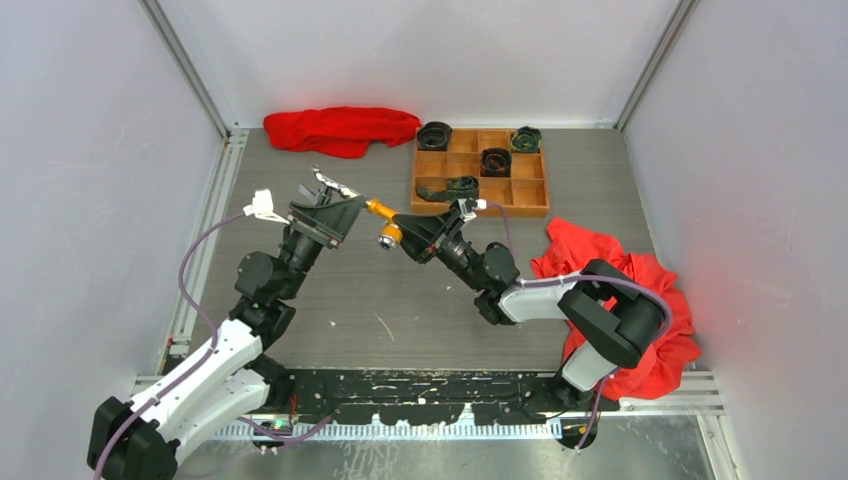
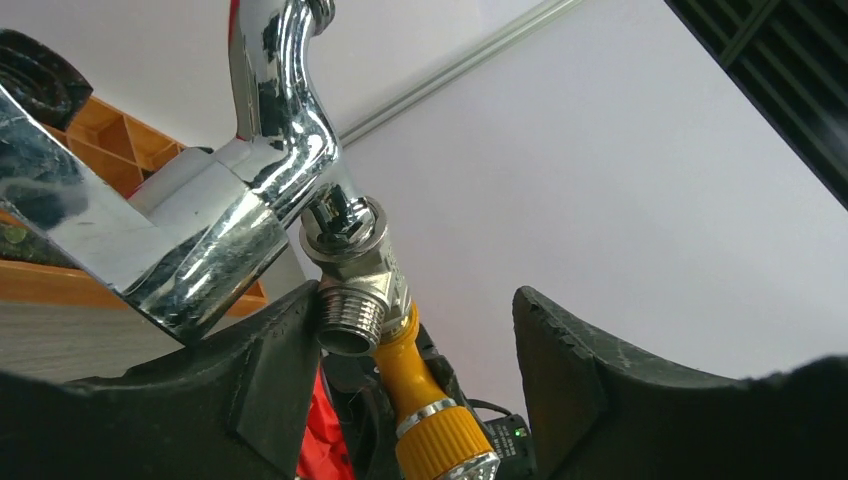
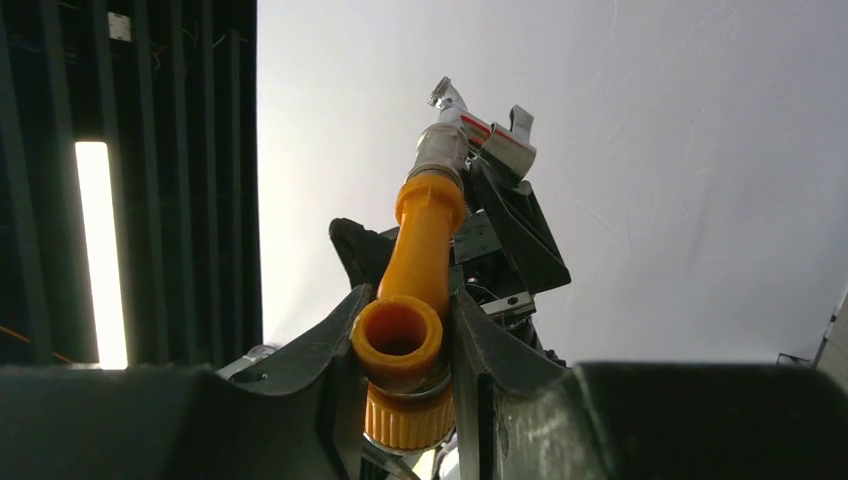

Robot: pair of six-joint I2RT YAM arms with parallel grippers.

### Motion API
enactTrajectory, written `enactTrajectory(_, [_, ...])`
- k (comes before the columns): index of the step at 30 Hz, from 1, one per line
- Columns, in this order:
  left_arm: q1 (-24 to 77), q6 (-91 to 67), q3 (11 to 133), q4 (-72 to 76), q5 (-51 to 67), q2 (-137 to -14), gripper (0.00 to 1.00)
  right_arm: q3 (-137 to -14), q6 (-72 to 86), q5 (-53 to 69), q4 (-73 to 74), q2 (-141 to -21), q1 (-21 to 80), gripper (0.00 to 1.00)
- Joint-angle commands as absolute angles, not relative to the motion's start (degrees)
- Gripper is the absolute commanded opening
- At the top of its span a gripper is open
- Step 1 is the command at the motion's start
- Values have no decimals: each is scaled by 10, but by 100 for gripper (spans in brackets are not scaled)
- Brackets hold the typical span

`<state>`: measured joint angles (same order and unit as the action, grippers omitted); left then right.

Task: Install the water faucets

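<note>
The orange-yellow water faucet [image 1: 384,222] hangs above the table between the two arms, with my right gripper [image 1: 418,230] shut on its smooth body. Its far end runs into a threaded metal body [image 2: 352,290] joined to the shiny silver water faucet [image 2: 215,215]. My left gripper [image 2: 415,300] is open around that joint. Its left finger [image 2: 265,375] touches the threaded end. Its right finger [image 2: 565,370] stands well apart from the joint. In the top external view the silver faucet [image 1: 331,186] lies across the top of the left gripper [image 1: 328,212].
A wooden compartment tray [image 1: 480,209] at the back right holds dark rolled items [image 1: 495,160]. One red cloth [image 1: 340,128] lies at the back left of the tray. Another red cloth [image 1: 650,285] lies under the right arm at the right side.
</note>
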<state>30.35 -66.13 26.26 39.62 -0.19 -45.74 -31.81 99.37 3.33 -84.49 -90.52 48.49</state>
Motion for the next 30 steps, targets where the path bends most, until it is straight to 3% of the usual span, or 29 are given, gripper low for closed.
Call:
enactTrajectory(1, [301,-656,262,417,-21,-427,68,-331,1029,17,-944,-900,483,0])
enactTrajectory(7, [301,-658,264,408,-27,-428,64,-338,1036,20,-945,-908,484,0])
enactTrajectory(10, [301,-664,264,404,-34,-431,54,-337,1039,21,-945,-910,485,0])
enactTrajectory(18, [301,-676,277,352,-65,-419,1,-341,1048,25,-949,-919,490,0])
enactTrajectory(22, [302,-687,278,336,-82,-411,0,-347,1059,29,-954,-927,490,2])
enactTrajectory(23, [301,-692,276,334,-89,-409,0,-349,1064,30,-960,-932,490,16])
enactTrajectory(25, [301,-704,272,329,-105,-407,0,-352,1071,37,-969,-943,490,58])
enactTrajectory(29, [301,-727,273,317,-125,-403,0,-343,1060,42,-969,-943,490,79])
enactTrajectory(30, [301,-731,276,312,-128,-401,0,-336,1056,42,-969,-941,490,91])
